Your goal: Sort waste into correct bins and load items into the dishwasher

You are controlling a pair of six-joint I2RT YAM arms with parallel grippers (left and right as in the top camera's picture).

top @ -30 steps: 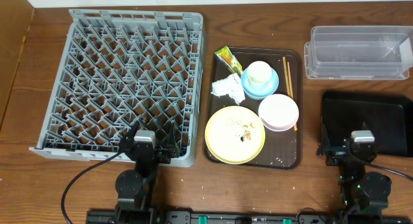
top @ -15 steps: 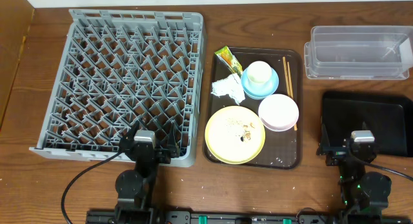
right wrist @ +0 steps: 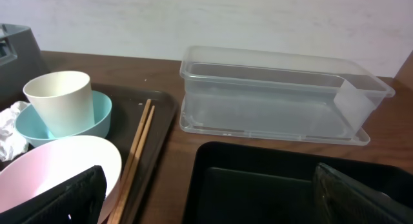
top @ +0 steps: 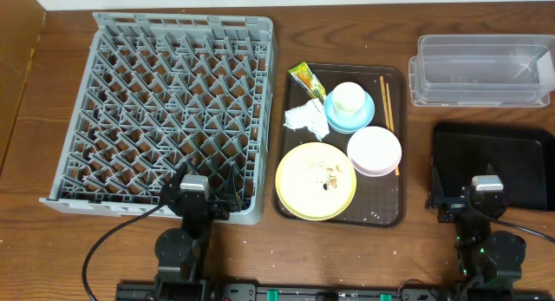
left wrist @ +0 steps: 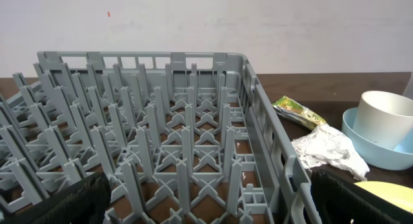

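The grey dishwasher rack fills the left of the table. On the brown tray lie a yellow plate with crumbs, a napkin, a wrapper, a cream cup in a blue saucer, a pink bowl and chopsticks. The clear tub and black bin sit at the right. My left gripper is open and empty over the rack's near edge. My right gripper is open and empty over the black bin's near left corner.
Bare wood runs between the tray and the black bin. A light wall edges the table's far side. The rack's upright pegs stand right in front of the left fingers.
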